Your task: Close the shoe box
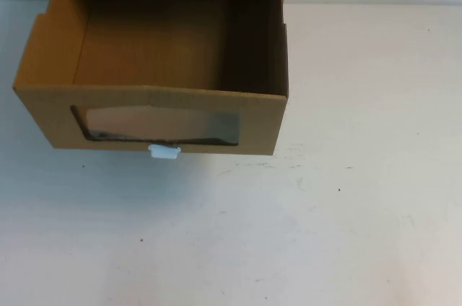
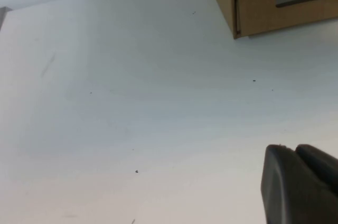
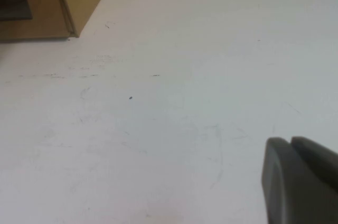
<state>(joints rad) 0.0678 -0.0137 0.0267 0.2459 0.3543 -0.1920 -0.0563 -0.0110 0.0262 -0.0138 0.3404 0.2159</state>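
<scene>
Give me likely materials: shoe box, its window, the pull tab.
Shoe box: brown cardboard, matte, folded raw edges. Window: probably clear plastic film, faintly glossy. Pull tab: white, smooth, likely plastic. Left gripper and right gripper sit low over the table, clear of the box.

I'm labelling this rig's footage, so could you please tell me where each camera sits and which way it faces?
High view: raised, angled down at the open brown cardboard shoe box on the white table; no arm shows.
Left wrist view: low over the table; left gripper at the edge.
Right wrist view: likewise; right gripper.
All share the box.
</scene>
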